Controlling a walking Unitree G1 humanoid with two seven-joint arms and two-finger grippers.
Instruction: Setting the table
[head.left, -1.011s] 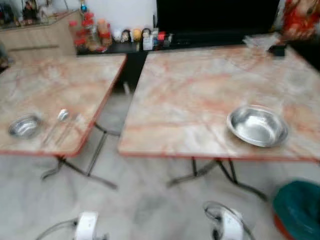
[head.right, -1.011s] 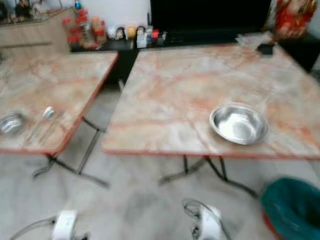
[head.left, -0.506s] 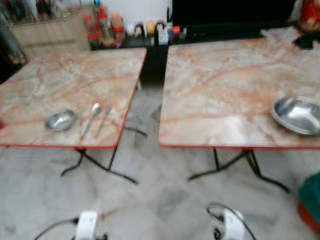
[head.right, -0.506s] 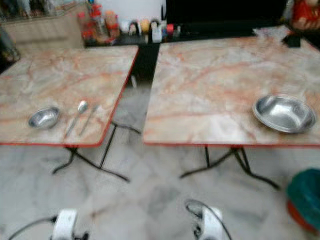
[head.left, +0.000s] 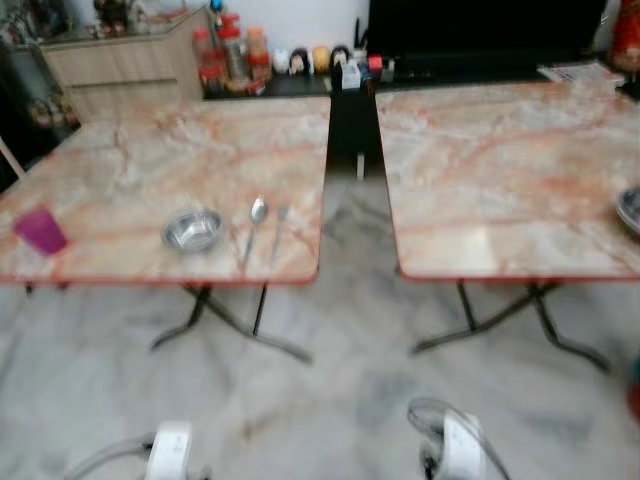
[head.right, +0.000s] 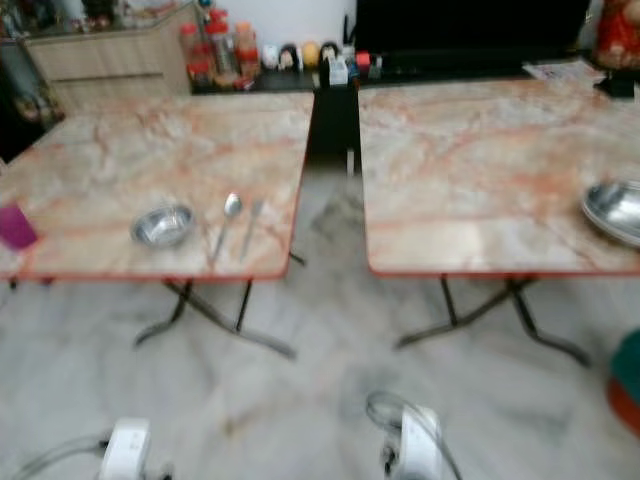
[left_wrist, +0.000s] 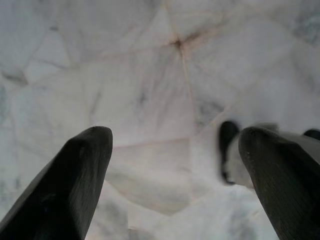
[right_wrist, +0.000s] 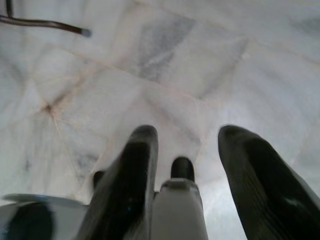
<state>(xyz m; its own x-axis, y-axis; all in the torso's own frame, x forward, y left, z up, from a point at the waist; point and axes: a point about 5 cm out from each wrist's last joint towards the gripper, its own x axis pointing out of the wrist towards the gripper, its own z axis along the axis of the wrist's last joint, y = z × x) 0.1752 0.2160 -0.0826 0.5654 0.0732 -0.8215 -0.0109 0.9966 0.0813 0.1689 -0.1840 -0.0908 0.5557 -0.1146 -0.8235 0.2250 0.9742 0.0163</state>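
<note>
Counters, two, marbled pink with red edging, set side by side with a gap between. Left counter (head.left: 150, 160): small steel bowl (head.left: 192, 230) near the front edge, spoon (head.left: 255, 222) just beside it on its right, second utensil (head.left: 279, 226) beside the spoon, purple cup (head.left: 40, 230) well apart toward the left edge. Right counter (head.right: 480, 160): large steel bowl (head.right: 614, 210) at the far right. Left claw (left_wrist: 170, 180), released, over marble floor (left_wrist: 150, 75). Right claw (right_wrist: 187, 165), released, likewise over the floor.

We see the large metal bowl (head.right: 615, 210) cut by the right edge, the pink cup (head.right: 16, 226) clipped at the left edge, and blurred bottles (head.left: 232, 55) beyond the desk (head.left: 150, 160).
</note>
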